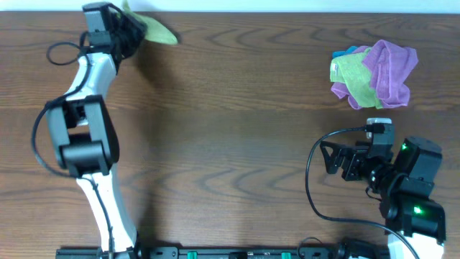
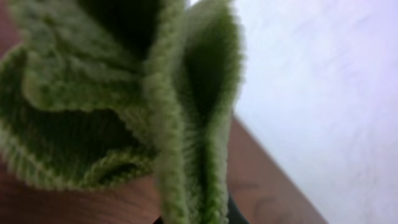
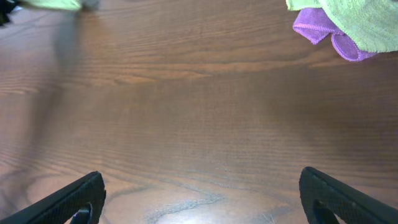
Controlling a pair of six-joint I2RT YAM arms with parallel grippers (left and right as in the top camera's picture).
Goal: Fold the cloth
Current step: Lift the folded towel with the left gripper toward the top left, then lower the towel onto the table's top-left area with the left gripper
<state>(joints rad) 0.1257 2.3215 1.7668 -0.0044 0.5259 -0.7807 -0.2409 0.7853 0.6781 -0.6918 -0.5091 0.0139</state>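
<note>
The cloth [image 1: 157, 32] sits at the table's [image 1: 230, 129] far left edge, bunched at my left gripper [image 1: 122, 30]. In the left wrist view it fills the lens with soft pleats that run together low in the frame. From that I judge the gripper to be clamped on the cloth, though its fingers are hidden behind the pile. It looks like light, limp microfibre that will sag and crease wherever it is unsupported. A corner or hem is the place to pinch, but I can't make out any corner here. From overhead, my arm covers much of it. My right gripper [image 3: 202, 208] is spread wide and empty, high over bare wood, well apart from the heaped purple cloth [image 1: 392, 68] and olive cloth [image 1: 351, 74].
</note>
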